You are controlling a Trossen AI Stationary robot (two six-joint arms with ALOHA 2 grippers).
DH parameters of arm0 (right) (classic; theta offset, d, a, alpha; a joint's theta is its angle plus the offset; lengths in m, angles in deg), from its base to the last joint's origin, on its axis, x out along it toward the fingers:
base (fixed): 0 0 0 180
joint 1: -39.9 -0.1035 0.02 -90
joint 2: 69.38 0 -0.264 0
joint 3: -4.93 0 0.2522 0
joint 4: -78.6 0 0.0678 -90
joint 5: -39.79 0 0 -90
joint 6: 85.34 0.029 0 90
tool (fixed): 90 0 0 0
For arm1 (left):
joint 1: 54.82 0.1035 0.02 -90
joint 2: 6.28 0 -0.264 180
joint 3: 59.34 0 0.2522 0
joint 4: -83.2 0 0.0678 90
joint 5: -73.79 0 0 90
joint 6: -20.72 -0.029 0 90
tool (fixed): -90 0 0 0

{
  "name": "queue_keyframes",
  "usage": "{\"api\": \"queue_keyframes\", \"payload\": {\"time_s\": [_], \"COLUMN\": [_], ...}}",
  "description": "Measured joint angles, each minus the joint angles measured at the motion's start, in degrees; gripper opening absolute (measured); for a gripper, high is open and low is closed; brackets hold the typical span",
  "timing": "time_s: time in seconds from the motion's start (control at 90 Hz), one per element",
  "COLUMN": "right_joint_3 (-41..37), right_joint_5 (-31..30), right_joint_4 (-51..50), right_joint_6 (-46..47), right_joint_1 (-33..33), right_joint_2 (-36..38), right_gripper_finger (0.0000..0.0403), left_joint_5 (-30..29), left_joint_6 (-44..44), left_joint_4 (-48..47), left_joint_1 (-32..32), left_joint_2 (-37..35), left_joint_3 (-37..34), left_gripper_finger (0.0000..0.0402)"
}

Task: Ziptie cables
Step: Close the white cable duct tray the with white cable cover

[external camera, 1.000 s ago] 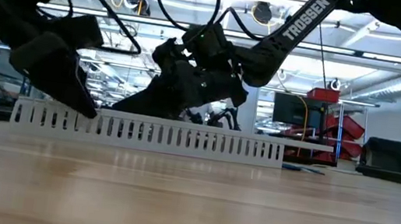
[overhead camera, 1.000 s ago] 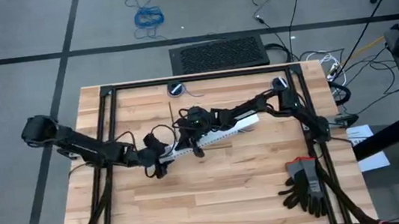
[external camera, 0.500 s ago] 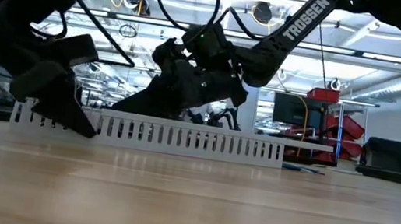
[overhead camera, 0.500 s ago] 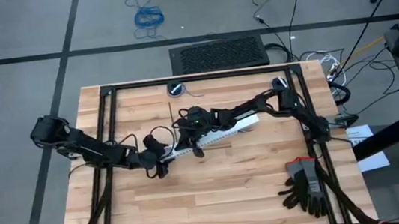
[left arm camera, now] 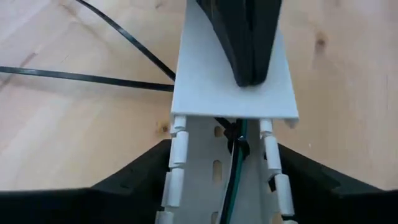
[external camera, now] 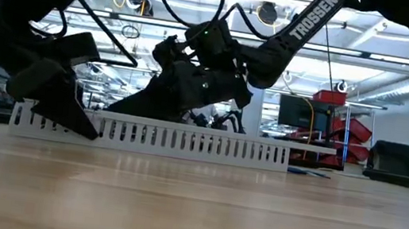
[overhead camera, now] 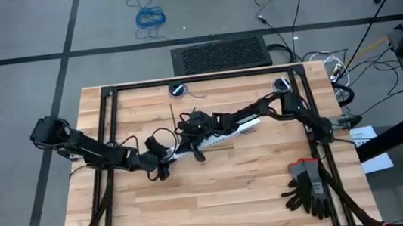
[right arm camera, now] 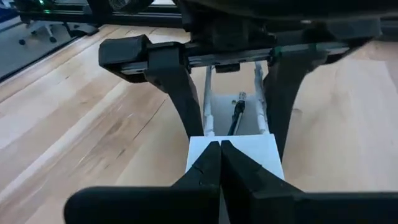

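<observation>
High view: the left gripper (overhead camera: 163, 163) straddles one end of the white duct (overhead camera: 219, 137), fingers spread wide around it; the right gripper (overhead camera: 192, 133), pinched shut on the duct's lid (left arm camera: 233, 81), has edged slightly left. The cables (left arm camera: 235, 180) lie inside the duct, the zipties (left arm camera: 93, 77) already looped around them, tails out over the table; tying looks done.

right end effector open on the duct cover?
No. In the right wrist view the right end effector's fingers sit pressed together on the white cover over the slotted duct.
</observation>
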Motion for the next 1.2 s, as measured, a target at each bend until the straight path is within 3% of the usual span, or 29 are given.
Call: {"api": "queue_keyframes", "payload": {"time_s": [0.322,0.556,0.833,1.078,1.2], "right_joint_3": [1.4,2.4,2.6,2.7,2.7], "right_joint_5": [0.1,2.9,-1.3,-1.5,2.3], "right_joint_4": [1.5,-6.8,-20.9,-17.1,-11.6], "right_joint_6": [0.5,-1.8,-8.1,-7.8,-5.5], "right_joint_1": [0.8,0.7,1.9,2.6,2.4], "right_joint_2": [0.1,6.3,11.1,6.0,3.5], "right_gripper_finger": [0.0,0.0,0.0,0.0,0.0], "left_joint_5": [-0.2,-0.5,-0.4,-0.1,-1.0], "left_joint_6": [0.8,1.9,1.6,1.4,0.5], "left_joint_4": [0.3,0.0,-0.1,-0.2,-0.4], "left_joint_1": [0.1,0.2,0.2,0.2,0.1], "left_joint_2": [0.0,0.0,0.0,0.0,0.0], "left_joint_3": [0.0,0.0,0.0,0.0,0.0], "left_gripper_finger": [0.0232,0.0231,0.0231,0.0231,0.0231]}}
